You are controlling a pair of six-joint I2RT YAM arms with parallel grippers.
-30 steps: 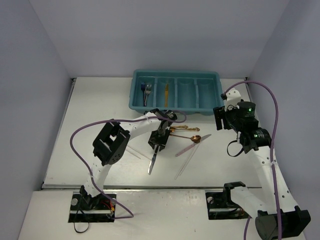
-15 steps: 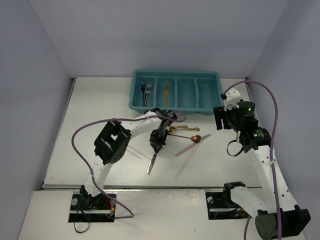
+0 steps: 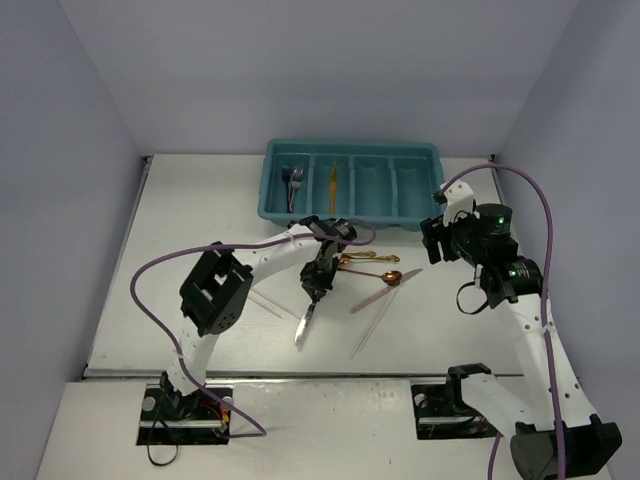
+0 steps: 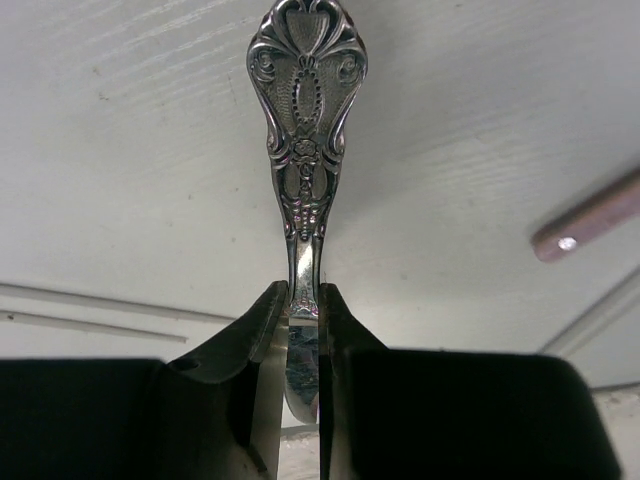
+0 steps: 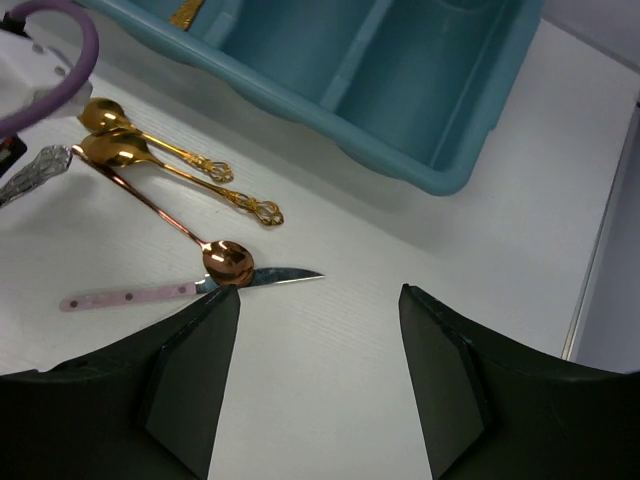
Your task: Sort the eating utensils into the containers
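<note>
L claw point(image 4: 303, 300) clamped tight on ornate silver knife point(image 4: 305, 120), just front of tray point(image 3: 340, 217). R claw point(image 5: 320, 295) gaping, empty, off tray's right-front corner. Few pcs binned in tray's left slots; gold spoons point(image 5: 165, 150), pink knife point(image 5: 130, 296), sticks point(image 3: 375, 325) yet to sort. Held knife: handle twd tray, blade away, axis slightly slanted.

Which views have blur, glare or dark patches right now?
Left wrist: the silver utensil is crisp with small glints, the left fingers clamping it are nearly black, and the pink handle at the right edge is soft. Right wrist: the right fingers are dark and slightly soft, and the copper spoon bowl shows a bright highlight. Top external: even light, faint shadows, no glare.
</note>
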